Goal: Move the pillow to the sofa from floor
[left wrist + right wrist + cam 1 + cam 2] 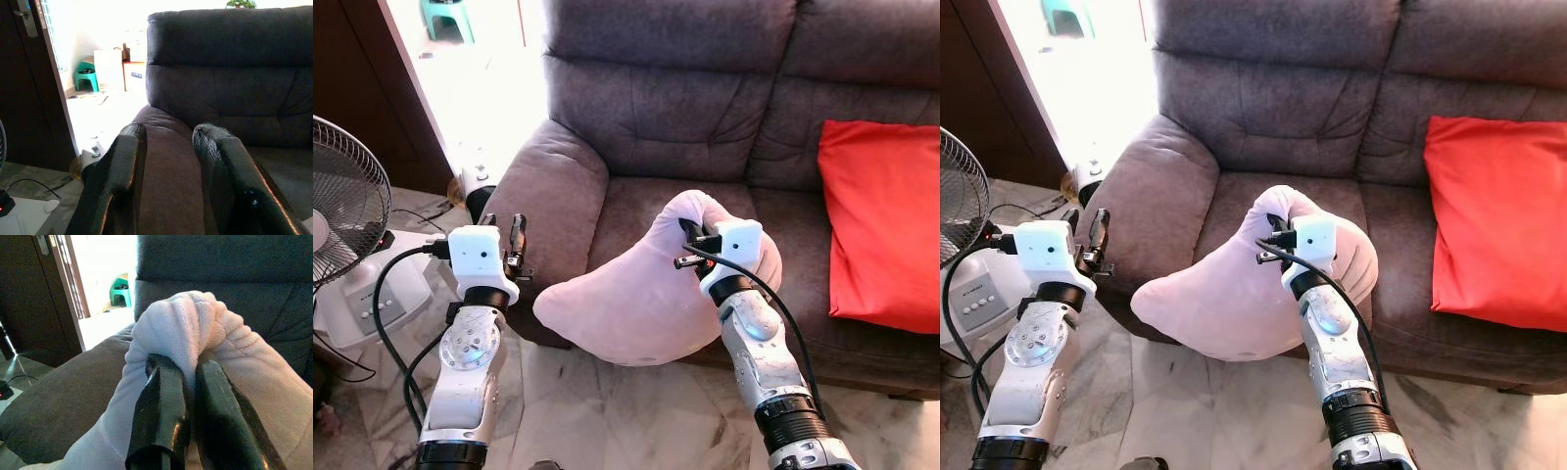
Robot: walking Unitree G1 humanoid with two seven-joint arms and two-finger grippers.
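Note:
A pale pink pillow (626,294) hangs in front of the grey-brown sofa (695,117), its upper part over the seat cushion's front edge and its lower corner above the floor. My right gripper (690,235) is shut on a bunched fold at the pillow's top; in the right wrist view both black fingers (164,401) pinch the plush fabric (190,328). My left gripper (516,245) is raised beside the sofa's left armrest (548,186), open with nothing between its fingers (122,181).
A red cushion (881,215) lies on the sofa's right seat. A standing fan (342,206) and its white base with cables stand at the left. A dark door frame and bright doorway lie behind the armrest. Marble floor (607,411) is below.

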